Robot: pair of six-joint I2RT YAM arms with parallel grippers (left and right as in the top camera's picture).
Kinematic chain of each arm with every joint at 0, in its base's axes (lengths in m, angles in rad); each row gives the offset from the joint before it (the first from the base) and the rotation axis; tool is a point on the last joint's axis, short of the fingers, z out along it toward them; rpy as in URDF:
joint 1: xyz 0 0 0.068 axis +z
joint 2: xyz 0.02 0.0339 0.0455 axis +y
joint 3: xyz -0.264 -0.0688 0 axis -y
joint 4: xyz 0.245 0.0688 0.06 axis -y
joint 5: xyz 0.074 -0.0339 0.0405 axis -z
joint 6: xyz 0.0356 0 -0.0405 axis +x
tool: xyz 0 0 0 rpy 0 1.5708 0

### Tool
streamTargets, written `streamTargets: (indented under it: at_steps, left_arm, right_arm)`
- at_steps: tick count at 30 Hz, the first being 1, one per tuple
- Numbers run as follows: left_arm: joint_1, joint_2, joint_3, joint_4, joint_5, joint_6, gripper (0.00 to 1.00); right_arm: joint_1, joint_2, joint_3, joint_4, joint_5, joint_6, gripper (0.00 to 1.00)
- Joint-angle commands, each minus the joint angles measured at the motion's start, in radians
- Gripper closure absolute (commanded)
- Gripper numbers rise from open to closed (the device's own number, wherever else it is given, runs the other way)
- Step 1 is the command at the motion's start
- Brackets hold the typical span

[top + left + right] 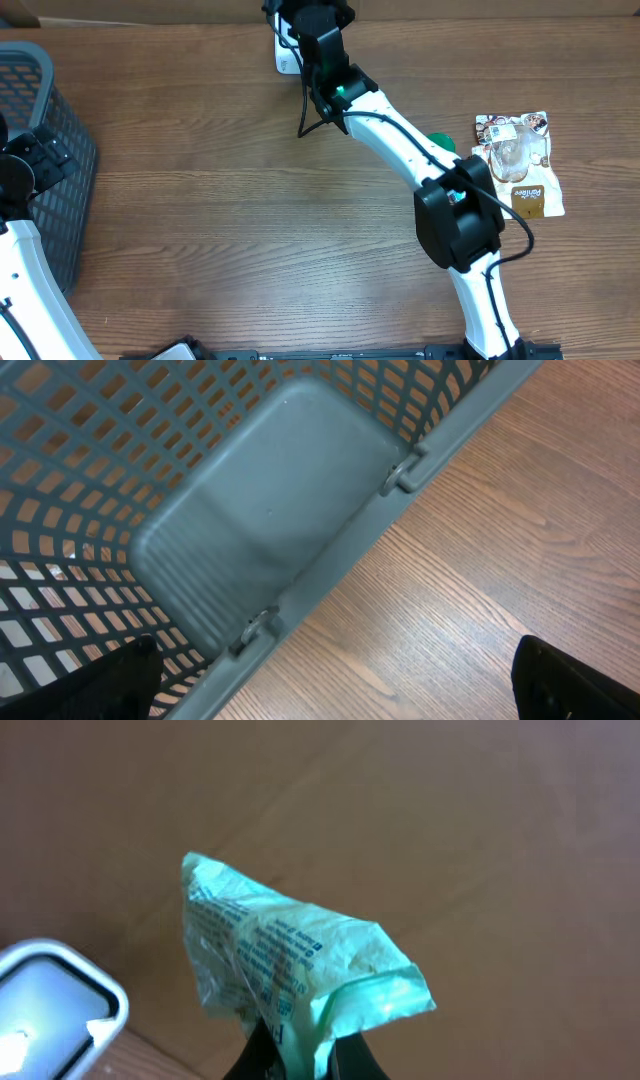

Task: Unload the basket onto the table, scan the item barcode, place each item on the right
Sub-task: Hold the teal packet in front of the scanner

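My right gripper [300, 1058] is shut on the lower end of a crumpled light green packet [290, 960] with small print on it. The packet hangs in the air next to the white barcode scanner [50, 1010], which shows at the lower left of the right wrist view. From overhead, the right arm reaches to the table's far edge over the scanner [283, 55], and the packet is out of view there. My left gripper [340, 678] is open and holds nothing, hovering above the rim of the basket.
A grey mesh basket [55, 120] stands at the left edge, its rim [330, 565] under the left gripper. A printed snack bag [520, 165] lies at the right. A small green thing [441, 143] peeks out from behind the right arm.
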State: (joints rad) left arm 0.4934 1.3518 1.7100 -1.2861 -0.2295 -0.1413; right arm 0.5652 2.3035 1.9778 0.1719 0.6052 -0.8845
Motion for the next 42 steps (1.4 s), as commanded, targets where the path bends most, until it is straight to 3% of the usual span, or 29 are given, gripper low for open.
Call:
streamTargets:
  at_steps: [1, 9, 16, 42]
  left_arm:
    - [0.002, 0.002, 0.008, 0.000, -0.013, 0.014, 0.00]
    - [0.002, 0.002, 0.008, 0.000, -0.013, 0.014, 0.01]
    - [0.002, 0.002, 0.008, 0.000, -0.013, 0.014, 0.01]
    - [0.002, 0.002, 0.009, 0.000, -0.013, 0.014, 0.01]
  right_arm:
    - [-0.016, 0.021, 0.015, 0.032, -0.089, -0.111, 0.96]
    - [-0.035, 0.071, 0.014, 0.115, -0.220, -0.126, 0.96]
    - [-0.048, 0.152, 0.013, 0.115, -0.256, -0.536, 0.96]
    - [-0.064, 0.168, 0.013, 0.216, -0.260, -0.512, 0.96]
